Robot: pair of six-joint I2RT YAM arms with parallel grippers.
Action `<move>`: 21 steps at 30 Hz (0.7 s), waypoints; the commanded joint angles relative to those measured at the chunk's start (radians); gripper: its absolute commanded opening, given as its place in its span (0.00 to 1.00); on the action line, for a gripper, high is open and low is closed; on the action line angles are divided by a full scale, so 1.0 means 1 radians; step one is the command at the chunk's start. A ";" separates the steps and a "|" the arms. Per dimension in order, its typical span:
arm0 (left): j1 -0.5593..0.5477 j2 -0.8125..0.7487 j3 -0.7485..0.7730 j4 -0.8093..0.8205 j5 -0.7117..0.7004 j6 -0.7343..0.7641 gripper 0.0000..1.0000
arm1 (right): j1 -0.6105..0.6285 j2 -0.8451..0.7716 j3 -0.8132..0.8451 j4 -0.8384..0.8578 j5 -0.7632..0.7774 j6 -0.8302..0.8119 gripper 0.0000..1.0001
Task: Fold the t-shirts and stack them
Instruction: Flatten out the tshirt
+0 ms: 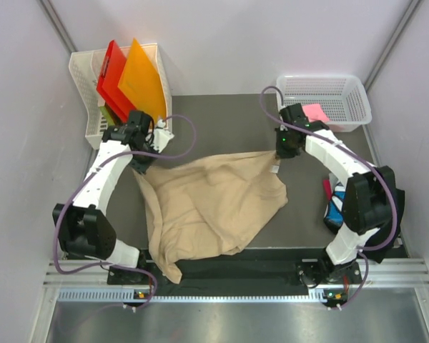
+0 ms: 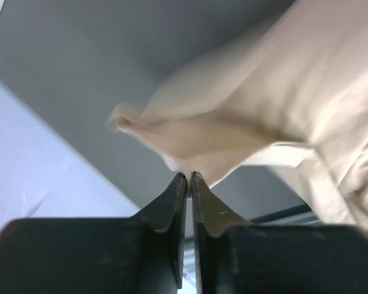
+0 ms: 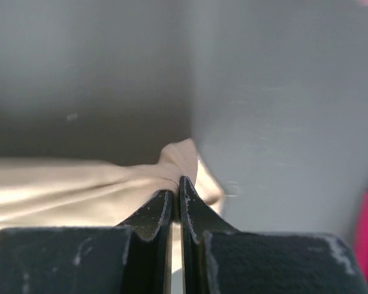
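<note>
Two containers stand at the far edge of the table (image 1: 222, 118). The left basket (image 1: 82, 71) holds a red sheet (image 1: 109, 75) and an orange sheet (image 1: 144, 78), both upright. The right basket (image 1: 347, 100) holds the pink t-shirt (image 1: 316, 112). The tan t-shirt (image 1: 207, 207) lies spread on the table between the arms. The left gripper (image 2: 189, 179) and the right gripper (image 3: 177, 182) each pinch one far corner of it, jaws closed on cloth. The black t-shirt (image 1: 332, 213) lies beside the right arm.

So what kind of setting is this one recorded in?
Probably a lab robot cell, not a home: plain white walls box in a dark-matted table, two arms are bolted to a metal rail, and plastic baskets sit beyond the tan t-shirt.
</note>
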 commanded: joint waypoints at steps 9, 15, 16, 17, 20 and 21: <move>0.023 -0.133 -0.123 0.004 -0.128 0.050 0.00 | -0.077 -0.052 -0.013 -0.027 0.131 -0.010 0.00; 0.023 -0.145 -0.180 0.050 -0.133 0.051 0.00 | -0.077 -0.045 -0.035 -0.024 0.105 -0.016 0.00; 0.023 -0.140 -0.181 0.059 -0.122 0.047 0.00 | -0.077 -0.040 -0.033 -0.025 0.099 -0.018 0.00; 0.023 -0.122 -0.181 0.073 -0.107 0.039 0.01 | -0.076 -0.035 -0.032 -0.028 0.099 -0.018 0.00; 0.023 -0.059 -0.166 0.116 -0.075 -0.016 0.32 | -0.071 -0.025 -0.029 -0.031 0.099 -0.021 0.00; 0.023 -0.036 -0.149 0.128 -0.070 -0.053 0.50 | -0.068 -0.023 -0.023 -0.033 0.100 -0.021 0.00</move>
